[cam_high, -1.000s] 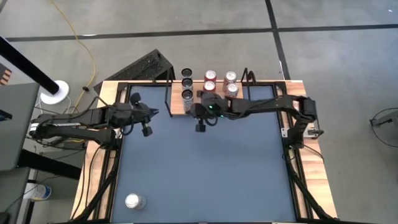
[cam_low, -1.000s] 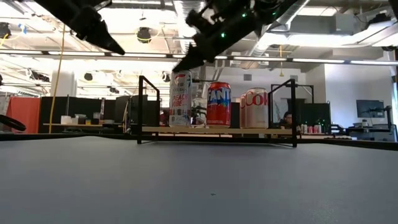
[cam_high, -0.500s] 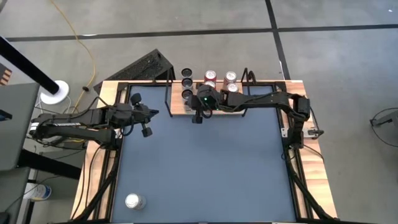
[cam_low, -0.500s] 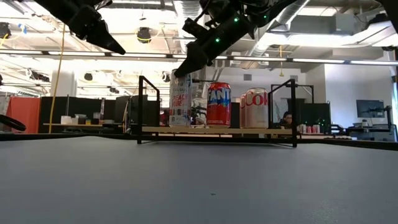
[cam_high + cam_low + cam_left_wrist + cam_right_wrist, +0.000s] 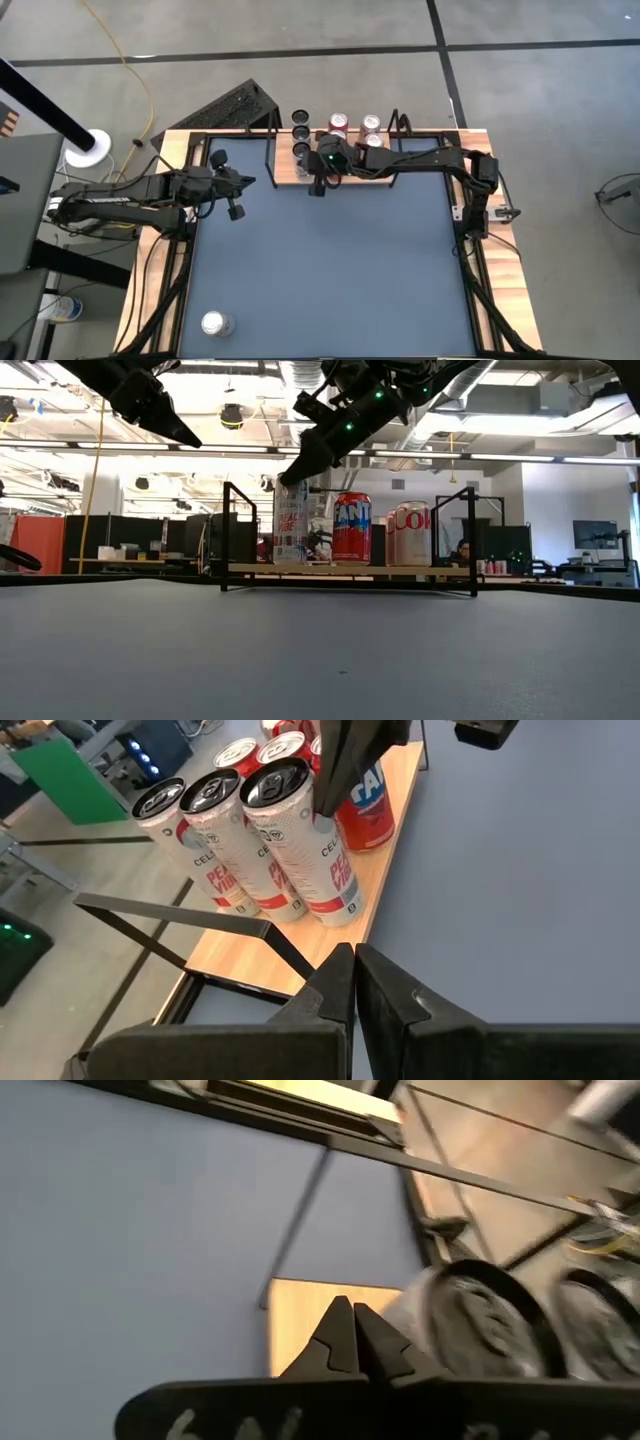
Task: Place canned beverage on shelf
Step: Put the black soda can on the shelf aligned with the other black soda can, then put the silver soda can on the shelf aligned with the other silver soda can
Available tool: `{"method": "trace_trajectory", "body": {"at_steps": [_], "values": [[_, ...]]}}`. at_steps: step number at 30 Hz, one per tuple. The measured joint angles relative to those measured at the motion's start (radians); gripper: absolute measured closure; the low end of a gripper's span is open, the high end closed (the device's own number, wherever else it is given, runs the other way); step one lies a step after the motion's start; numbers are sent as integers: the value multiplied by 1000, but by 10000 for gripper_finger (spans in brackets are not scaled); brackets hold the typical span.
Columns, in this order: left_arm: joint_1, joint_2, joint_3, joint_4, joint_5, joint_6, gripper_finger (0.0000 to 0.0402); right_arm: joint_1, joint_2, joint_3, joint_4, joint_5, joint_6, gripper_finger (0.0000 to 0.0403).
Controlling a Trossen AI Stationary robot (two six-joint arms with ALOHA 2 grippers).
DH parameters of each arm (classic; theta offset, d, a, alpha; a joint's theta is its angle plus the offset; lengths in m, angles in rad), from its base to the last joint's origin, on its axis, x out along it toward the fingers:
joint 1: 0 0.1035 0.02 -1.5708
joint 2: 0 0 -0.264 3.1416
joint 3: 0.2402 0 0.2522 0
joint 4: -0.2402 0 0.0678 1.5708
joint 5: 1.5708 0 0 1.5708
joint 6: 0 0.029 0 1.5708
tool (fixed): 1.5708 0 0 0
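Shelf [image 5: 350, 569] at the bench's [image 5: 330, 270] far edge carries tall slim cans [image 5: 300, 845] and red cans [image 5: 352, 528]. My right hand [image 5: 290, 472], pressed together, touches the front slim can's rim. My left hand [image 5: 235, 210], also shut, hovers nearby. One can [image 5: 215, 323] stands alone.

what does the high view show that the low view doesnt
Only the high view: a lone silver can at the near-left corner of the table, and the cans in rows going back across the shelf. Only the low view: can labels side-on, a tall white can, a red can and a pale cola can, plus the room behind. Both: the shut right hand by the white can's top, and the shut left hand off to the left.
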Motion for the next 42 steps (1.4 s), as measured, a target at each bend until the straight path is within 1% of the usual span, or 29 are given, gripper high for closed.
{"method": "trace_trajectory", "body": {"at_steps": [2, 5, 7, 9, 11, 12, 16, 18, 21, 23, 25, 28, 33, 35, 39, 42], "values": [[0, 0, 0, 0, 0, 0, 400, 5, 0, 0, -1, -51, 8, 403], [0, 0, 0, 0, 6, -1, 400, 25, -6, 0, -16, -135, 63, 403], [0, 0, 0, 0, 38, -7, 400, 48, -24, 0, -48, -169, 99, 403], [0, 0, 0, 0, 86, -19, 400, 81, -52, 0, -98, -174, 130, 403], [0, 0, 0, 0, 155, -50, 400, 122, -87, 0, -156, -173, 156, 403], [0, 0, 0, -1, 206, -72, 400, 146, -105, 0, -189, -173, 169, 403], [-30, 0, 0, -17, 472, -124, 400, 258, -170, 0, -290, -173, 222, 403], [-71, 0, 0, -18, 573, -160, 400, 317, -191, 0, -315, -160, 239, 403], [-169, 0, 0, -18, 660, -220, 400, 397, -200, 0, -318, -88, 262, 403], [-257, 0, 3, -17, 679, -263, 400, 440, -200, 0, -321, -40, 274, 403], [-356, 1, 17, -16, 659, -316, 400, 474, -189, 0, -314, 3, 287, 403], [-516, 2, 42, -16, 575, -411, 400, 507, -161, 0, -297, 41, 312, 403], [-791, 33, 56, 5, 369, -526, 400, 525, -108, 0, -252, 44, 382, 403], [-900, 68, 56, 16, 277, -563, 400, 534, -83, -1, -247, 45, 409, 403], [-1088, 156, 61, 98, 218, -615, 400, 556, -45, -1, -198, 44, 457, 403], [-1207, 234, 88, 154, 145, -618, 400, 575, -19, -1, -152, 44, 497, 403]]}}
